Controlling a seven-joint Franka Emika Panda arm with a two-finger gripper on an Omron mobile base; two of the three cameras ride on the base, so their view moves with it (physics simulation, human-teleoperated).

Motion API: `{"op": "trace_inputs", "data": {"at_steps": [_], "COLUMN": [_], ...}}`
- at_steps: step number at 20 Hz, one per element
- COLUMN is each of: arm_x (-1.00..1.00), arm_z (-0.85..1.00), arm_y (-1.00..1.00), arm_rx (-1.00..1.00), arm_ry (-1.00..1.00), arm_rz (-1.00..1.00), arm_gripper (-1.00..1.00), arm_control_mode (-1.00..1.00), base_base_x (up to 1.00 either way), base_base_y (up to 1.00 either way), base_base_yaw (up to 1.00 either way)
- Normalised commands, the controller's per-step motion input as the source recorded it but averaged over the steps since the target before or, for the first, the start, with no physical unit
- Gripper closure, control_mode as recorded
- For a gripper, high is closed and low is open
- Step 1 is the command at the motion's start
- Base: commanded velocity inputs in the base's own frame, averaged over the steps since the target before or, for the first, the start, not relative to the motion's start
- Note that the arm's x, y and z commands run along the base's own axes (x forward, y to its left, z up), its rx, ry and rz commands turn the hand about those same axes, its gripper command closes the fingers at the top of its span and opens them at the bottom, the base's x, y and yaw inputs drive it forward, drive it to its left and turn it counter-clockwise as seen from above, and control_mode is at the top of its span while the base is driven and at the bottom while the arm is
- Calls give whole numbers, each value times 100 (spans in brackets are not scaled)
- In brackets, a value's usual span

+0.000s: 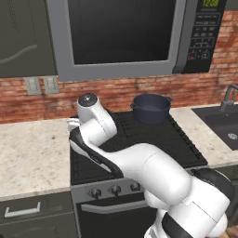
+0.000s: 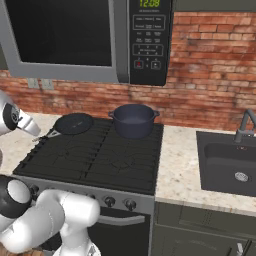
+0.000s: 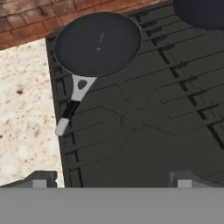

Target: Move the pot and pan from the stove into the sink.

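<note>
We see the pot [image 2: 133,120] standing upright on the back right part of the stove [image 2: 95,160], near its rear edge and close to the brick wall [image 2: 200,95]. The pan [image 2: 74,123] lies flat at the back left corner of the stove, well apart from the pot, its short handle reaching toward the left edge of the grates. In the hand view the pan [image 3: 98,43] sits near the top with its handle running down and to the left, ending just beside the beige speckled counter [image 3: 26,113], while the rim of the pot [image 3: 201,13] shows at the top right corner. Our gripper [image 3: 111,179] hangs above the front left part of the stove with its fingers [image 3: 41,179] spread wide, touching nothing and holding nothing. The sink [image 2: 230,162] is set into the counter to the right of the stove, with its faucet [image 2: 245,125] at the back edge; a strip of counter lies between stove and sink. A microwave [image 2: 85,40] hangs on the wall above the stove. From the left base view the arm [image 1: 139,162] bends over the front left of the stove, hiding the pan's corner, and the pot [image 1: 151,108] stands behind it.
</note>
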Motion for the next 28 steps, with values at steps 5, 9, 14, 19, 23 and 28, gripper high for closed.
{"op": "trace_inputs", "data": {"at_steps": [5, 9, 14, 19, 23, 28], "arm_x": [64, 57, 25, 0, 1, 6], "arm_z": [-21, -17, -9, 0, -11, -29], "arm_y": [32, 14, 1, 0, 0, 0], "arm_rx": [0, 0, 0, 0, 0, 6], "arm_ry": [0, 0, 0, 0, 0, 0], "arm_rz": [-7, -2, 0, 0, 0, 0], "arm_gripper": [-100, -100, -100, -100, -100, -100], "arm_control_mode": [-100, -100, -100, -100, -100, -100], "base_base_x": [0, 0, 0, 0, 0, 0], "base_base_y": [0, 0, 0, 0, 0, 0], "base_base_yaw": [0, 0, 0, 0, 0, 0]}}
